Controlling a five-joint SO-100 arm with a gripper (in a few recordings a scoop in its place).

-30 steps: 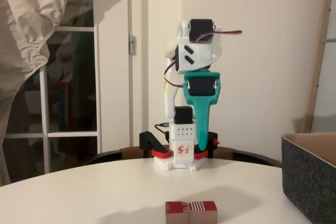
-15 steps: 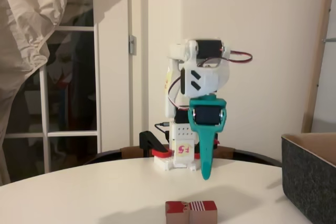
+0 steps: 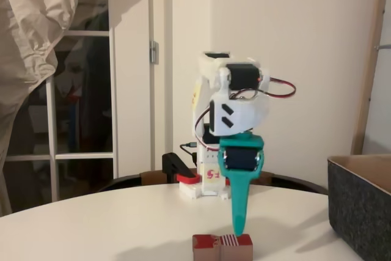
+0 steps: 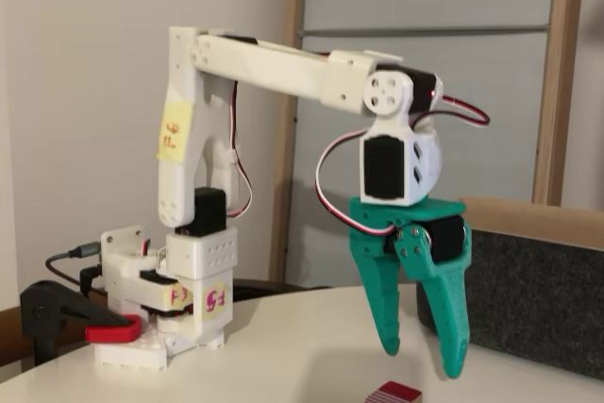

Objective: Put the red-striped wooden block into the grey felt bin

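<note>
The red-striped wooden block [image 3: 222, 247] lies on the white table near its front edge; in another fixed view just its red-and-white top [image 4: 393, 393] peeks in at the bottom. My teal gripper [image 4: 422, 358] hangs pointing down at a slant just above the block, jaws spread apart with nothing between them. Seen edge-on in a fixed view, the gripper [image 3: 238, 229] has its tip right over the block's striped end. The grey felt bin [image 3: 360, 212] stands at the table's right side; its dark wall [image 4: 533, 299] is behind the gripper.
The arm's white base [image 3: 208, 180] with a red clamp sits at the table's far edge. A glass door and a draped cloth are behind on the left. Bare tabletop [image 3: 110, 224] lies left of the block.
The arm has unfolded forward and downward from a raised pose. The gripper has dropped from above the base to just over the block. The block has not moved.
</note>
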